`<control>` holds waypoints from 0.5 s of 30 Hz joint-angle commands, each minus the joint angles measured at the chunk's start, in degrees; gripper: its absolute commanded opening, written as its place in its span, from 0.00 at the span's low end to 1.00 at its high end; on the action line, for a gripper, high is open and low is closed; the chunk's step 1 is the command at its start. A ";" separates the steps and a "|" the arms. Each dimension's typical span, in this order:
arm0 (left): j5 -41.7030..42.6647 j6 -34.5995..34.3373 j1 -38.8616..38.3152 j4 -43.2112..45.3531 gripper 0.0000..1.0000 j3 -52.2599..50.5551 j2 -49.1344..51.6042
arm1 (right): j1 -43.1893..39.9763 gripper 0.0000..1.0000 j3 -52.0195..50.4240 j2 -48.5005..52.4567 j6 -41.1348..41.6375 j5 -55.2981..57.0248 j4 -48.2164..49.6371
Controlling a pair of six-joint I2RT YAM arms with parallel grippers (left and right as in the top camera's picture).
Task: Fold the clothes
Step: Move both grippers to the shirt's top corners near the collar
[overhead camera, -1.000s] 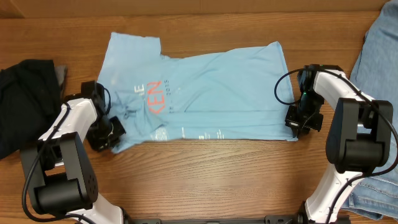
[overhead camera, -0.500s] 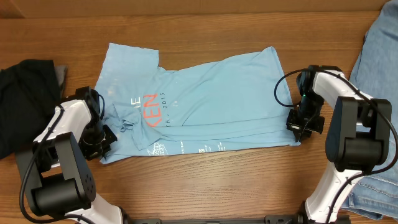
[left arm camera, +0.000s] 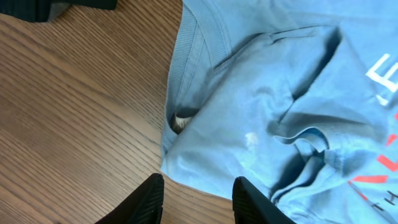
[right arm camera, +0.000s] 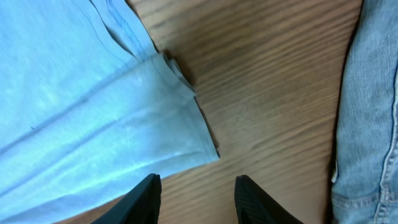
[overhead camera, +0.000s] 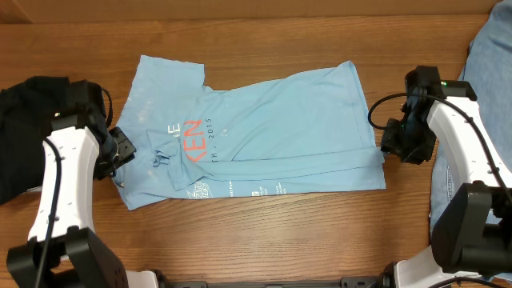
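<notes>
T-shirt [overhead camera: 264,128], light blue, lies spread on the bench [overhead camera: 280,240] between the two arms, its lower edge doubled over. Chest print reads "KEN" [overhead camera: 194,138] in coral-red, set sideways in the overhead view, with a white "E" beside it and a small white line ending "2015". Finer white print near the folded edge is too small to read. Left fingers [left arm camera: 152,199] stand apart and grip nothing, with the ribbed collar just ahead of them. Right fingers [right arm camera: 144,198] are likewise parted and empty, with the stacked hem corner just ahead and bare wood between them. Denim jeans [right arm camera: 367,112] lie to their right. Black garment [overhead camera: 32,120] lies beyond the left arm, clear of the shirt.
</notes>
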 commanded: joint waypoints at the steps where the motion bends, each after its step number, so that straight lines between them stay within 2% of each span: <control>1: 2.95 0.48 0.28 0.13 0.40 1.16 -2.16 | -0.44 0.43 1.07 -2.08 -0.13 -0.04 2.12; 3: 5.29 1.86 -0.11 2.40 0.42 1.20 -2.19 | -0.37 0.43 1.51 -2.08 -1.92 -1.25 4.17; 4: 7.26 4.94 -0.63 4.52 0.47 1.20 -2.21 | -0.37 0.45 2.03 -2.08 -5.22 -3.63 5.31; 5: 8.35 9.60 -1.97 8.02 0.57 1.53 -2.23 | -0.37 0.49 2.99 -2.08 -7.63 -5.68 6.36; 6: 6.99 12.17 -3.19 10.32 0.74 2.45 -2.21 | -0.37 0.56 4.61 -2.08 -9.07 -6.99 7.04; 7: 7.39 13.31 -3.96 12.22 0.86 4.90 -1.92 | -0.37 0.67 7.43 -2.08 -9.25 -7.61 7.63; 9: 11.93 15.50 -3.67 13.57 0.90 11.47 0.66 | -0.37 0.83 13.33 -2.05 -12.68 -11.06 7.78; 10: 12.66 17.22 -3.67 13.55 0.90 15.43 2.93 | -0.37 0.87 16.35 -2.05 -14.75 -13.00 7.69; 13: 13.99 23.61 -3.96 10.47 0.96 27.61 13.11 | -0.37 0.91 21.18 -2.05 -16.26 -13.77 7.21; 15: 14.51 24.48 -3.52 9.31 0.97 33.66 19.98 | -0.37 0.92 21.59 -2.05 -16.26 -13.75 6.56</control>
